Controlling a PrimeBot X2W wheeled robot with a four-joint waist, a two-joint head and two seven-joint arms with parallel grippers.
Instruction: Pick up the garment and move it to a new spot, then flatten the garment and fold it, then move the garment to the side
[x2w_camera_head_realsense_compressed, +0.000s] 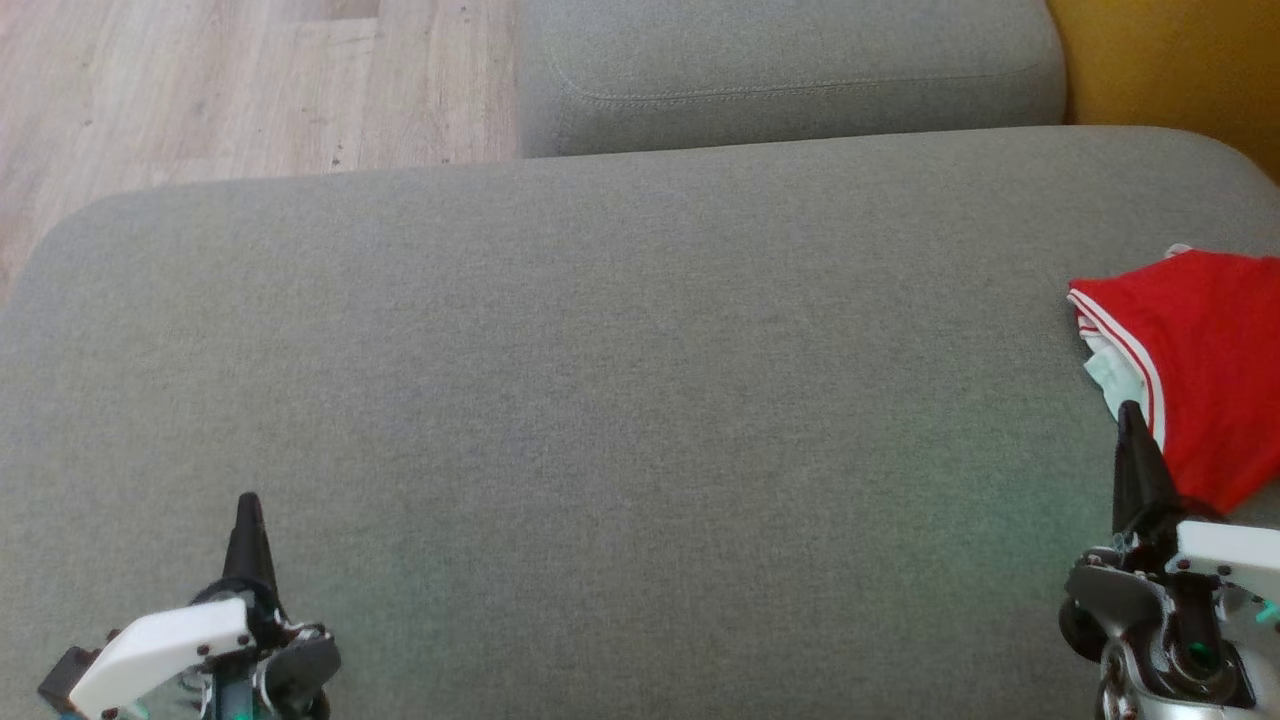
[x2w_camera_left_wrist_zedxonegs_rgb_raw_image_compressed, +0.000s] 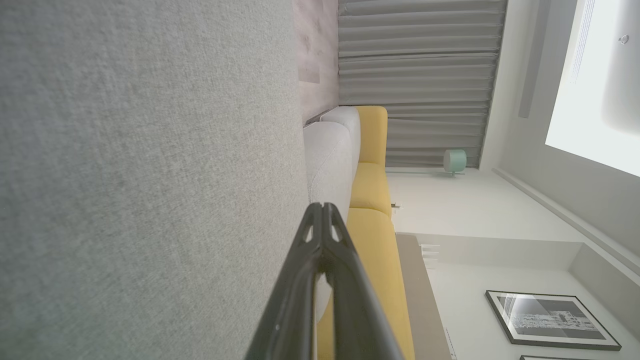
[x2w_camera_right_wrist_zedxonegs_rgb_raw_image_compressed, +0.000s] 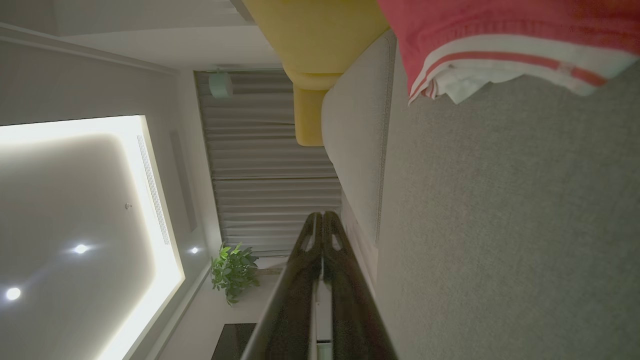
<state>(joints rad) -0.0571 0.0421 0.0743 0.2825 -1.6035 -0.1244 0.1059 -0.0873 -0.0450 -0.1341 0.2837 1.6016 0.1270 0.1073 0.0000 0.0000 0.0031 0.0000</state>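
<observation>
Far left: wood floor. Near left: left gripper, jaws clenched tight, nothing btwn them, over big grey cushion. Far mid: second grey cushion. Near right: right gripper, jaws clenched too, empty. Right edge: red garment w/ white-striped trim, lying on big cushion just beyond right gripper's tips, partly out of frame.

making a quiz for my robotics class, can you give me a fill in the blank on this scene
The garment is ____ with white trim.
It lies at the ____ edge of the grey cushion in the head view.
The left gripper and right gripper are both ____, holding nothing.
Missing words: red; right; shut
</observation>
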